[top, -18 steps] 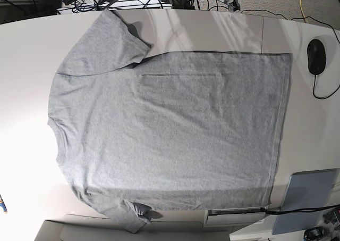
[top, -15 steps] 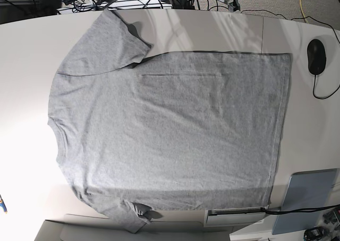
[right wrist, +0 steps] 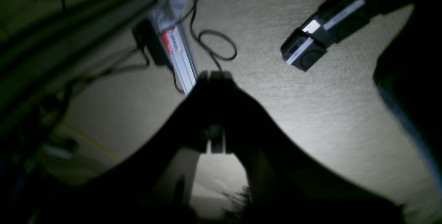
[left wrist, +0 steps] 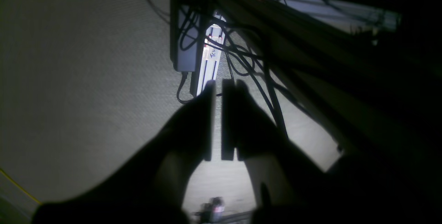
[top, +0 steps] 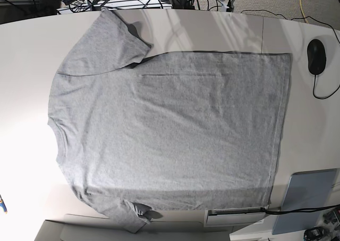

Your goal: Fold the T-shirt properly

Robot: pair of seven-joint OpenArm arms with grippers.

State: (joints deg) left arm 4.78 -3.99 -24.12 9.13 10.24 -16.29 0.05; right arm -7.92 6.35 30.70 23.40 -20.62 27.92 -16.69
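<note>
The heather-grey T-shirt (top: 170, 129) lies spread flat on the white table (top: 26, 65) in the base view, neck to the left, hem to the right, plain side up with no lettering showing. One sleeve lies at the top left, the other at the bottom left with its tip bunched. Both grippers show at the top edge of the base view. In the left wrist view my left gripper (left wrist: 218, 89) is shut and empty, hanging over carpet. In the right wrist view my right gripper (right wrist: 209, 75) is shut and empty, also over carpet.
A black computer mouse (top: 316, 56) with its cable lies at the table's right edge. A grey flat pad (top: 308, 198) lies at the bottom right. Cables and a power strip (left wrist: 207, 61) lie on the floor below the arms.
</note>
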